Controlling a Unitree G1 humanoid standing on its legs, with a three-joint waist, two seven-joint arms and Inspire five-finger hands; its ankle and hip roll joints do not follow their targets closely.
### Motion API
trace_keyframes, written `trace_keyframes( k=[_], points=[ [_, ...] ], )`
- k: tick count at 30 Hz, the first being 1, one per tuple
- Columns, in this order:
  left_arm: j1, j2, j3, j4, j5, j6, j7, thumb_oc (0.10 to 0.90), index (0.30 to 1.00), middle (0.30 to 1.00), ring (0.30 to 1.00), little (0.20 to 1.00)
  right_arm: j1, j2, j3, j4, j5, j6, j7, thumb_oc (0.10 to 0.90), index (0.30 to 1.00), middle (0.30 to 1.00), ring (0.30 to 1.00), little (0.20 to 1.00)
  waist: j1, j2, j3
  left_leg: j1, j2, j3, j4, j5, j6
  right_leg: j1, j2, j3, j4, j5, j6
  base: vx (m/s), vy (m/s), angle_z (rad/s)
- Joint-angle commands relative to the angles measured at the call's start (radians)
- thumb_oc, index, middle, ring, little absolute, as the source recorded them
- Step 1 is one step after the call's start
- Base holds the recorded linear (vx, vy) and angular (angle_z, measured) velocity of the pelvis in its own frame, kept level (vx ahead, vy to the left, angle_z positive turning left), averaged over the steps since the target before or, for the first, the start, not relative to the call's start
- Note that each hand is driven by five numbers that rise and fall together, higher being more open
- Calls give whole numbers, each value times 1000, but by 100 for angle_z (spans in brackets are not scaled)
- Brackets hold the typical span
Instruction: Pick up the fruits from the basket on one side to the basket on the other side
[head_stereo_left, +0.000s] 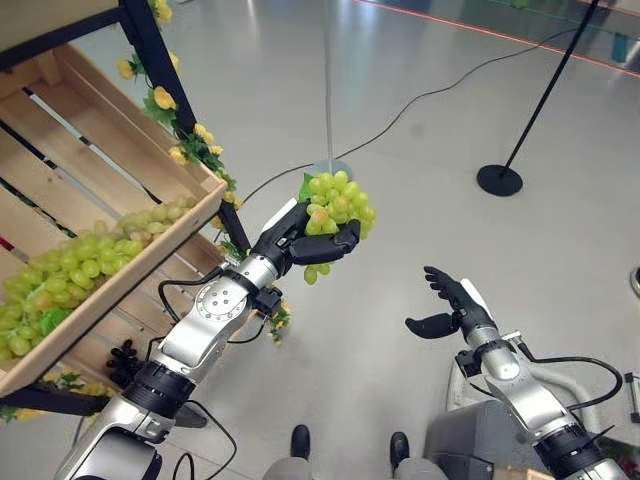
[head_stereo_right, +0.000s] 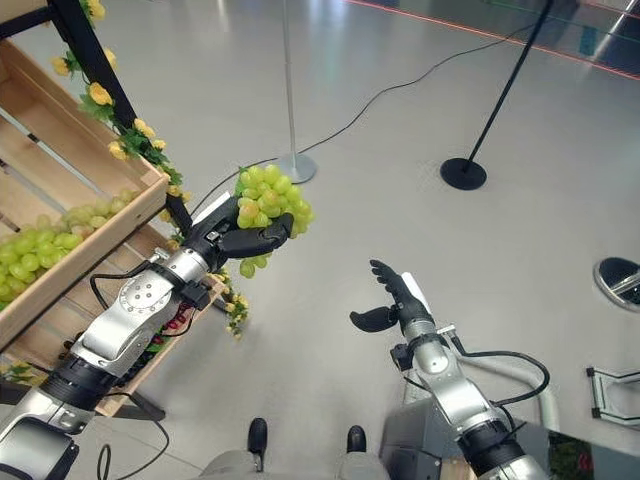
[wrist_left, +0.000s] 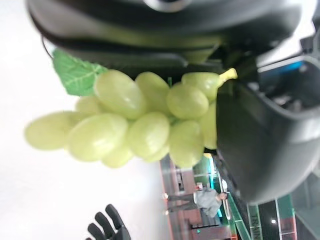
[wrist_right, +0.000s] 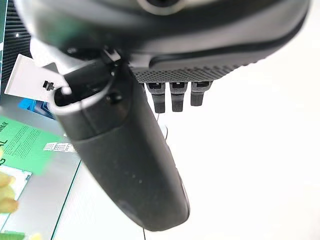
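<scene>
Left eye view has the left hand (head_stereo_left: 300, 238) raised over the floor (head_stereo_left: 420, 300) beyond the corner of a wooden crate (head_stereo_left: 110, 215), its dark fingers and thumb curled round a bunch of green grapes (head_stereo_left: 338, 205). The bunch sits on top of the grasp with a green leaf at its near edge, and a few grapes hang below the fingers. In the left wrist view the same grapes (wrist_left: 140, 125) press against the hand's dark bulk, the thumb closing on them from one side, and the leaf (wrist_left: 75, 75) shows at the end of the cluster. The right hand (head_stereo_left: 452, 305) is held lower and well apart from the grapes, palm inward, fingers straight and spread, thumb out to the side, holding nothing; its own wrist view shows the thumb (wrist_right: 125, 165) standing clear of the short row of fingertips (wrist_right: 177, 95). Beside the left arm, the tilted crate holds more green grapes (head_stereo_left: 70, 265) piled along its lower edge. Yellow artificial flowers (head_stereo_left: 190, 140) with green leaves run along the black frame (head_stereo_left: 155, 55) at the crate's corner. A lower wooden shelf beneath the crate holds some dark fruit (head_stereo_right: 170, 325). Farther off on the floor stand a thin pole on a round grey base (head_stereo_left: 328, 165) and a black post on a round black base (head_stereo_left: 500, 180).
</scene>
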Motion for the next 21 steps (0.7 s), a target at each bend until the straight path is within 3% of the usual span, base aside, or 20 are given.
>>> trace_keyframes(
  k=[1,5,14,21],
  points=[
    [-121,-42,82,-80,5,-132,-10,400,300,300,300,300,-53,-27,-39,-33,-12,-95,-39,800,900,900,900,900,12,0,-122,38,-9,3,2,-66,-7,26,-24,-67,12,-4,2,26,-66,-2],
    [-137,-36,81,-117,-66,-113,-68,400,300,300,300,300,-73,0,3,6,-3,-78,-64,800,900,900,900,900,31,8,-127,34,-7,-17,2,-62,-17,43,-28,-95,12,-16,-2,25,-66,6],
    [-110,-34,117,-238,-233,-82,-76,400,300,300,300,300,-62,68,69,101,-11,-65,-103,800,900,900,900,900,73,23,-133,17,-4,-56,2,-49,-30,65,-34,-132,7,-31,-5,22,-49,21],
    [-48,-34,148,-295,-216,-79,-93,400,300,300,300,300,-52,89,90,124,-10,-59,-112,800,900,900,900,900,107,22,-129,2,-7,-86,2,-42,-35,77,-32,-155,5,-41,-12,9,-39,18]
  ],
)
